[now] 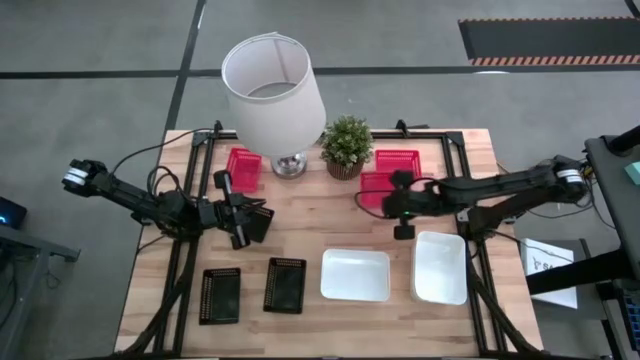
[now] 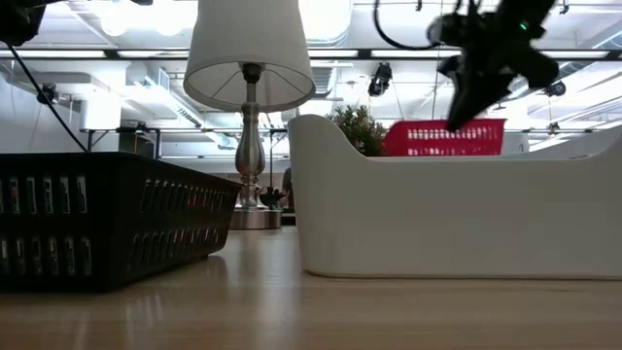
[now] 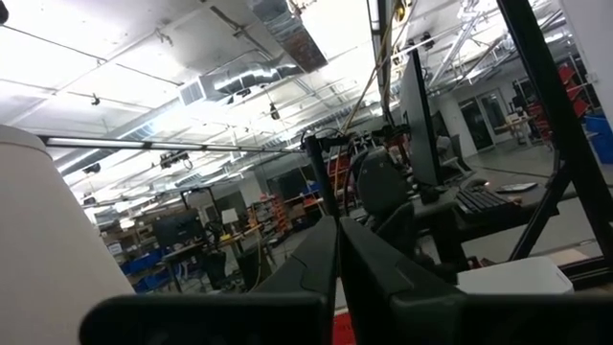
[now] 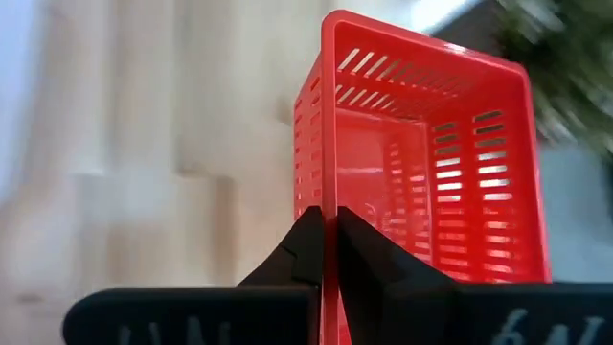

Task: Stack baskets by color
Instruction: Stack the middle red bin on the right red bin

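Red perforated plastic basket [image 4: 421, 163] is pinched by its rim in the right gripper [image 4: 329, 251]; left gripper [image 3: 337, 251] shut and empty above the table.

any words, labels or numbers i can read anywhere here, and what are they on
None can be read.
Sheet of paper beside the table's right edge: dark marks, too small to read.
Right gripper, shut on the red basket: pale marks on its dark body at the right wrist view's lower edge, cut off and blurred.
Baskets, lamp and plant: no labels visible.
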Controlling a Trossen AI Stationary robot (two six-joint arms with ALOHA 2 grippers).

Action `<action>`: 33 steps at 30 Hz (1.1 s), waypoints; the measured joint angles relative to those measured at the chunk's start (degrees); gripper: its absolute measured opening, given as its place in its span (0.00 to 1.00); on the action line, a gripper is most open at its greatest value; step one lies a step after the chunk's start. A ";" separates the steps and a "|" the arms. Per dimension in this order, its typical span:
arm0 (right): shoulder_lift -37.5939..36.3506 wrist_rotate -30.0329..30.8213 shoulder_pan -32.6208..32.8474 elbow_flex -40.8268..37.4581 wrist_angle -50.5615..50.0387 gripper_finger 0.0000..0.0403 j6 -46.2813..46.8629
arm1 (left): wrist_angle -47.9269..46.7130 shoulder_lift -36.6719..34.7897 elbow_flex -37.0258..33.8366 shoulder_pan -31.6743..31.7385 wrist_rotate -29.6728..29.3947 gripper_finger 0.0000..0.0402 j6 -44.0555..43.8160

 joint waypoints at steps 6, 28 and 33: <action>-6.25 2.54 -3.58 -9.00 5.34 0.02 1.39 | 0.29 0.00 0.02 0.00 0.02 0.00 0.00; -7.82 -5.47 -25.11 -12.12 8.46 0.02 -16.16 | 0.36 0.00 0.02 0.00 0.02 0.00 0.04; -7.82 -8.44 -27.89 -12.10 9.46 0.02 -20.71 | 0.38 0.00 0.02 0.00 0.02 0.00 0.04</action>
